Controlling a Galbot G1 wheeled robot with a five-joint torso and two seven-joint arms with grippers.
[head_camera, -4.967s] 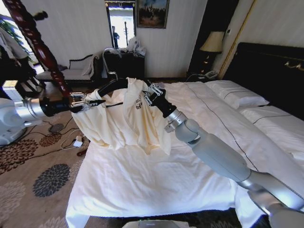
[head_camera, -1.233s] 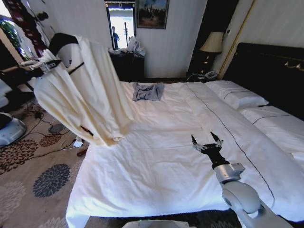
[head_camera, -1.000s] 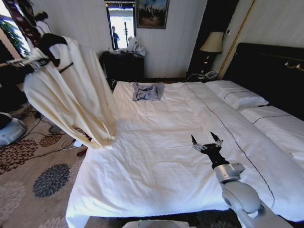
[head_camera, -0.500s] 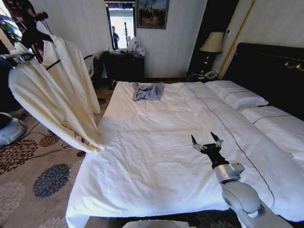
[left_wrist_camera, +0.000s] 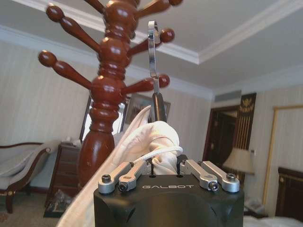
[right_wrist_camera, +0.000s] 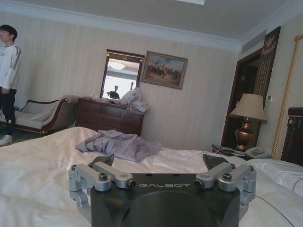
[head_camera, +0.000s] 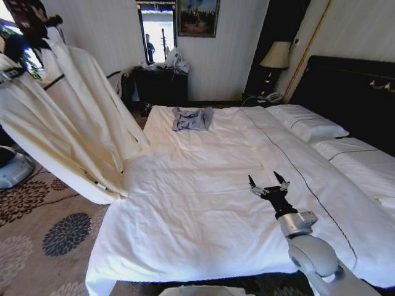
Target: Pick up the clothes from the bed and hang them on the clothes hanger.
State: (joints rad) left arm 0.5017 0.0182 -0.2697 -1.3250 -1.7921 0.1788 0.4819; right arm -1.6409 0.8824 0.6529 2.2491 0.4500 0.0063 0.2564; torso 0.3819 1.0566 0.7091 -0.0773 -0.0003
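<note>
The cream clothes (head_camera: 68, 129) hang at the far left, beside the bed (head_camera: 203, 209), draped over the clothes hanger. My left gripper (head_camera: 11, 74) holds them up high. In the left wrist view the left gripper (left_wrist_camera: 163, 161) is shut on the clothes hanger's dark neck (left_wrist_camera: 157, 106), with cream fabric (left_wrist_camera: 142, 142) bunched around it. The silver hook (left_wrist_camera: 152, 47) stands upright close to the pegs of the reddish wooden post (left_wrist_camera: 110, 85); whether it touches a peg I cannot tell. My right gripper (head_camera: 268, 185) hovers open and empty low over the bed's right half, also seen as the right gripper (right_wrist_camera: 161, 161).
A small grey-blue garment (head_camera: 191, 117) lies on the bed's far end, also seen as the grey-blue garment (right_wrist_camera: 120, 144). White pillows (head_camera: 308, 123) and a dark headboard (head_camera: 352, 92) stand at the right. A dark dresser (head_camera: 160, 86) lines the far wall. Patterned carpet (head_camera: 43, 228) lies left of the bed.
My left arm has carried the hanger with the clothes further left and up, toward the wooden post; the hem now hangs at the bed's left edge. The right arm has moved down over the bed, its gripper now open.
</note>
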